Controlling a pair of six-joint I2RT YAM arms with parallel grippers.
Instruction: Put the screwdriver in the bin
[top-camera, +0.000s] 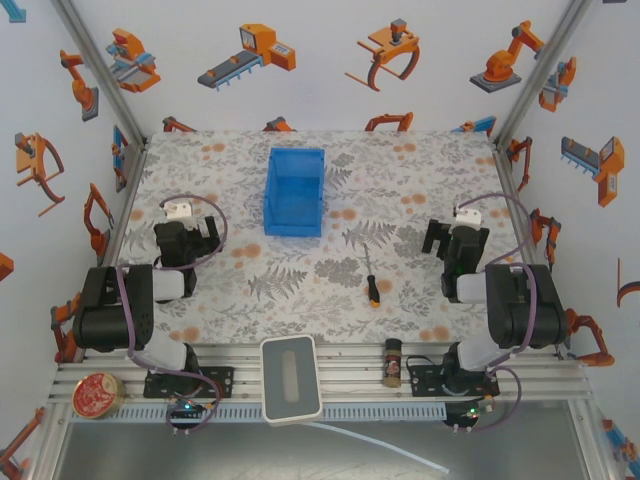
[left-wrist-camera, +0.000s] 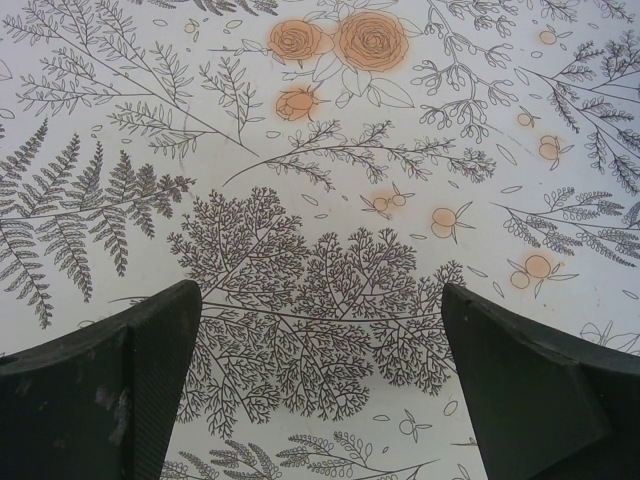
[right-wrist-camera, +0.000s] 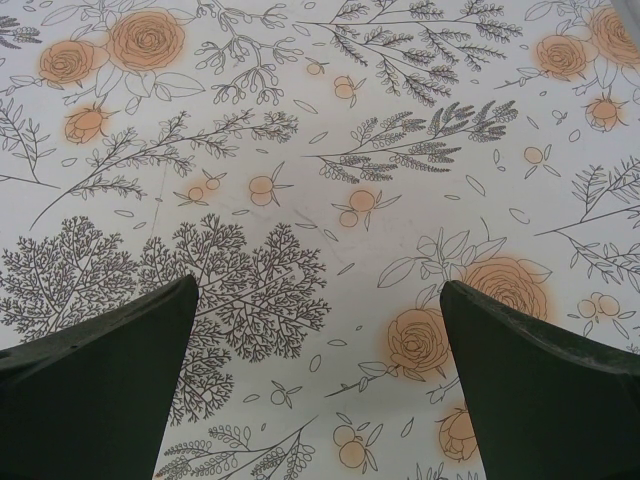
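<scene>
Two arms hover over a floral table with the job not yet begun. The screwdriver (top-camera: 370, 281) lies flat on the table (top-camera: 250, 300), right of centre, nearer the arms than the bin (top-camera: 295, 190) and apart from it. The left gripper (left-wrist-camera: 320, 300) and the right gripper (right-wrist-camera: 318, 295) each hold their fingers spread wide with only the printed cloth between them; neither grips anything.

The tool's long axis runs almost straight from the near edge toward the far one, leaning only a little. The thin dark shaft points away from the arms, roughly toward the bin's right side, and the black-and-orange handle sits at the near end.

The right arm looks the closer of the two, so the pick likely falls to it. The risks appear to lie in the tool's slimness. Fingers closing across the bare shaft could let it slip or swing. Coming down too low could scrape the table, and a glancing touch on the round handle could roll the tool aside. Carried too low, the tool could strike the bin's raised wall and shove it, or drop short.
</scene>
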